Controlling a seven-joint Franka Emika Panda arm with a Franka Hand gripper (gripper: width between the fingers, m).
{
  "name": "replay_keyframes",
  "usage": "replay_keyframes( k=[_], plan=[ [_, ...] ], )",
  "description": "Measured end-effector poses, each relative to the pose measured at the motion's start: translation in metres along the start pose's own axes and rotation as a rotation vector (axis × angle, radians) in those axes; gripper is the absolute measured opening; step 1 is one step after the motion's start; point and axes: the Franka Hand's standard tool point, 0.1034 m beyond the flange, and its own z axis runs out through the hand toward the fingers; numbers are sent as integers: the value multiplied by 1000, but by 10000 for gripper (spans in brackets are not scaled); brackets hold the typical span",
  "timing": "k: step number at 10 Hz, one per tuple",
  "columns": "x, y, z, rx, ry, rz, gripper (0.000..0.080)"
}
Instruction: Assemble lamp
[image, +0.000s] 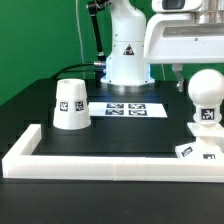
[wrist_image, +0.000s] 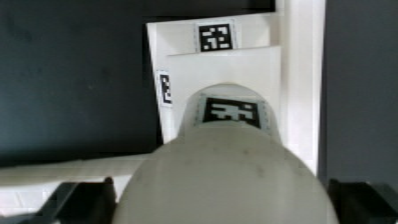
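The bulb (image: 206, 92) is standing upright well to the exterior view's right of the marker board (image: 125, 108), its round head uppermost and its tag facing the camera. The flat square base (image: 196, 150) is lying to the same side of the marker board, nearer the camera, just under the bulb. The cone shade (image: 72, 103) is sitting wide end down on the marker board's other side. The gripper (image: 179, 70) is hanging over the bulb's head. In the wrist view its dark fingers (wrist_image: 75, 198) are flanking the bulb, but whether they are pinching it cannot be told.
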Motion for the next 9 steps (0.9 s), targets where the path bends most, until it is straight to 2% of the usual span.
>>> replay_keyframes(
  k=[4,9],
  plan=[
    [0,0,0,-2,-2,341,580],
    [-1,-4,0,12,-25,752,580]
  ],
)
